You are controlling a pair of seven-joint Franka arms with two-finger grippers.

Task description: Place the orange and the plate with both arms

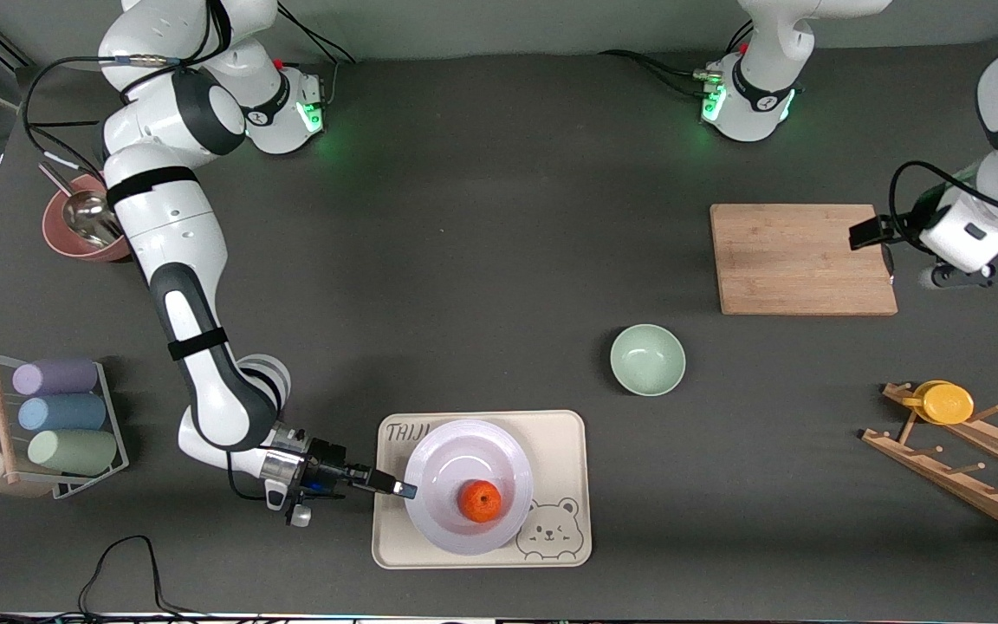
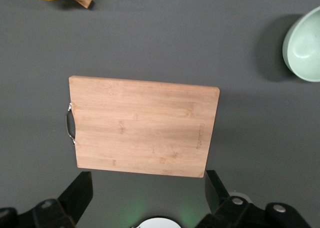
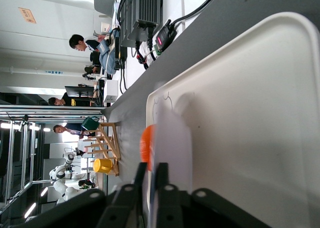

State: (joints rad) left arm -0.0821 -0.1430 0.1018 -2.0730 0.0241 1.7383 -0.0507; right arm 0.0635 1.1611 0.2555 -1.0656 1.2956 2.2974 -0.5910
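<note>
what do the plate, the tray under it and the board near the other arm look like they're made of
Plate: glossy pale glaze, probably ceramic, maybe melamine. Tray: matte cream with a printed bear, likely plastic. Cutting board: pale wood with visible grain strips, likely bamboo, plus a small metal handle.

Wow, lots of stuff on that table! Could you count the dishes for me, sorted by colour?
Lavender-white: 1, the plate held above the cream tray, carrying the orange, its rim pinched by the right pincer
Mint green: 2, the green bowl and a cup on the white rack
Yellow: 1, the small dish on the wooden rack
Reddish-pink: 1, the bowl holding a metal ladle
Purple: 1, a cup on the white rack
Blue: 1, a cup on the white rack
Beige: 1, a cup on the white rack
Total: 8 dishes
</note>
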